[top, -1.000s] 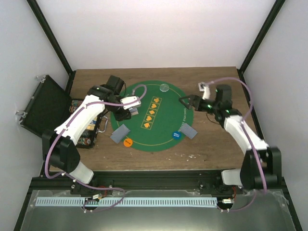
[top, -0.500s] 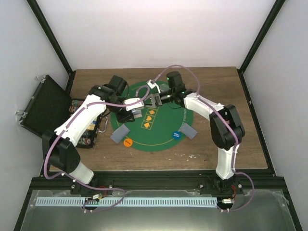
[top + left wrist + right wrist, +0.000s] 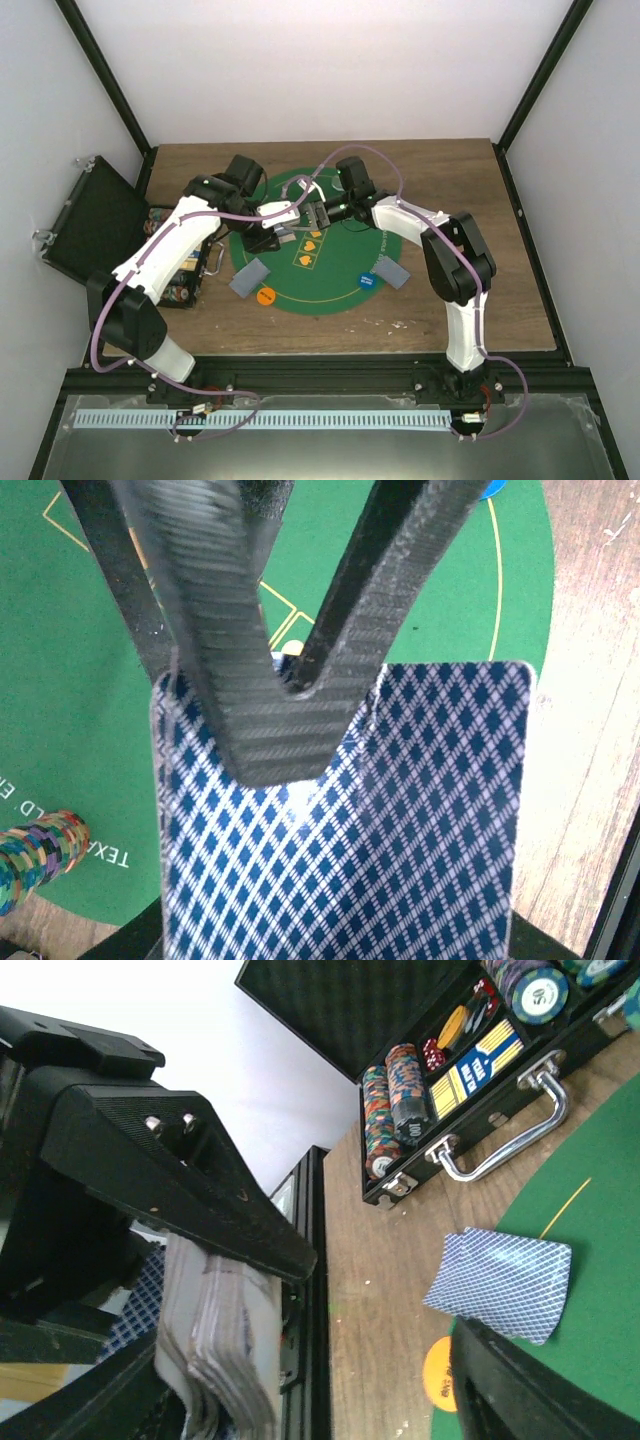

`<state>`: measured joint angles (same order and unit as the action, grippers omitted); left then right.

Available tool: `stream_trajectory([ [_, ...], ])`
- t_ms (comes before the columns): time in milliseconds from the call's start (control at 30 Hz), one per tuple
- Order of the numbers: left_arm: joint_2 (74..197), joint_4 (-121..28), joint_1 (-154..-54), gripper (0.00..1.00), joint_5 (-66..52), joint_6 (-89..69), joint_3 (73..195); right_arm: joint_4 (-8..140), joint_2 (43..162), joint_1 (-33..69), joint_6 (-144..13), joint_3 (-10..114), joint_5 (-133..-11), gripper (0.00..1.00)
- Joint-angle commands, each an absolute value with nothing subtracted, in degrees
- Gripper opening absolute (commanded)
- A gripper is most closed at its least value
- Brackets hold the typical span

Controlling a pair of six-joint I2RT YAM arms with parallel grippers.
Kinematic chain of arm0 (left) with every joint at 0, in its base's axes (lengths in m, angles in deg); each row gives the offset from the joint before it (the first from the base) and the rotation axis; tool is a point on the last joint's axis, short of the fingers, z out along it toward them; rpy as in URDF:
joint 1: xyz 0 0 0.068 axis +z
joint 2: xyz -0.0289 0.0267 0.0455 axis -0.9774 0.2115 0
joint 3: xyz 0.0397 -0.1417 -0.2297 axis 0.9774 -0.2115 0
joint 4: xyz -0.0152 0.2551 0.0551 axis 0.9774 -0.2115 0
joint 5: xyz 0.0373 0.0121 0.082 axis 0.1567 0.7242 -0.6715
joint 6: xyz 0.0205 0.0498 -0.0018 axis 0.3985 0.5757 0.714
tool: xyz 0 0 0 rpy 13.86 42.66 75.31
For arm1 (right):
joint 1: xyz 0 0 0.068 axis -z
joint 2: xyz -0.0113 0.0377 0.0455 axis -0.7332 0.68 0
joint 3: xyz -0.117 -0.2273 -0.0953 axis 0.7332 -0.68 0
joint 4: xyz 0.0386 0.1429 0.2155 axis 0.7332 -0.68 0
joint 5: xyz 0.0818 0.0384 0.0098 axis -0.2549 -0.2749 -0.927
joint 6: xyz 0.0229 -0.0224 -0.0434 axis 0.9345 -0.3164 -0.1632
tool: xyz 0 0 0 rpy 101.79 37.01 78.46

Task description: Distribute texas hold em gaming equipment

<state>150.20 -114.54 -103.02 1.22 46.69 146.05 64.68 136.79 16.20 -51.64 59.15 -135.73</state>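
My left gripper (image 3: 277, 226) is shut on a deck of blue-backed playing cards (image 3: 283, 231) over the left part of the green mat (image 3: 330, 297). In the left wrist view its fingers (image 3: 240, 650) clamp the deck (image 3: 400, 830). My right gripper (image 3: 318, 213) is open, right beside that deck. In the right wrist view the deck's edge (image 3: 215, 1350) lies between its open fingers (image 3: 530, 1390). Dealt cards lie at the mat's left edge (image 3: 250, 277) and right edge (image 3: 392, 270). An orange disc (image 3: 266, 296) and a blue disc (image 3: 369, 282) lie near them. The clear disc is partly hidden.
The open black case (image 3: 95, 215) stands at the left table edge, its tray of chip stacks (image 3: 395, 1100) and chrome handle (image 3: 500, 1150) next to the mat. Orange card marks (image 3: 312, 240) run across the mat's middle. Black frame posts stand at the back corners.
My right arm has swung from the mat's right edge across to the left gripper's deck, its open gripper closing in on the cards. The left gripper has held still with the deck.
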Motion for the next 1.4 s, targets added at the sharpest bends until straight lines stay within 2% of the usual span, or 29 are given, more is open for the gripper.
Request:
stream_trajectory([
  [0,149.8,-113.1,-103.1,0.45,1.5,46.5,147.4,60.9,136.5,15.6,-54.5,62.3,-134.0,0.63],
  [133,149.7,-112.4,-103.1,0.45,-0.4,46.6,146.3,58.7,135.3,15.9,-55.7,62.5,-131.8,0.47],
  [900,149.3,-111.1,-101.7,0.45,-2.8,47.2,143.9,49.5,132.0,18.1,-60.2,64.8,-126.3,0.02],
  [1200,149.4,-110.1,-99.9,0.45,-3.0,46.3,142.9,45.6,128.4,19.9,-63.9,65.3,-124.6,0.01],
  [1267,149.3,-109.9,-98.8,0.45,-3.2,45.7,142.8,43.1,126.7,20.2,-67.2,65.8,-119.7,0.01],
  [1367,148.8,-109.5,-96.6,0.45,-3.6,44.9,142.3,41.0,123.5,20.2,-74.0,64.7,-105.2,0.01],
])
